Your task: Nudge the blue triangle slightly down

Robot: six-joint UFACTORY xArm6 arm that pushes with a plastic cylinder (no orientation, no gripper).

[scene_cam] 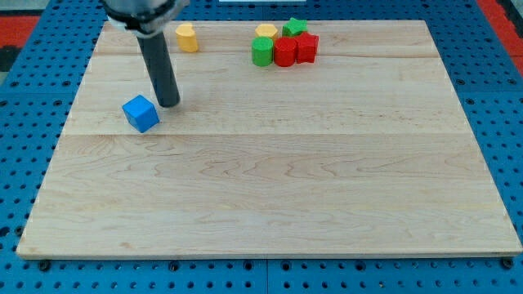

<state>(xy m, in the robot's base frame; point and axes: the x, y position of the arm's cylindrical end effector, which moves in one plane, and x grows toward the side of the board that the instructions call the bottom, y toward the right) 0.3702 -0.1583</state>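
The only blue block in view is a cube-like one (140,113), at the board's left, a little above mid-height. I cannot make out a triangle shape on it. My tip (168,104) rests on the board just to the right of this blue block, a small gap apart and slightly above its centre. The dark rod rises from the tip toward the view's top.
A yellow block (187,37) sits near the top edge, left of centre. A cluster at the top centre holds a yellow block (265,32), a green block (294,27), a green cylinder (261,51) and two red blocks (284,51) (306,47). The wooden board (270,180) lies on blue pegboard.
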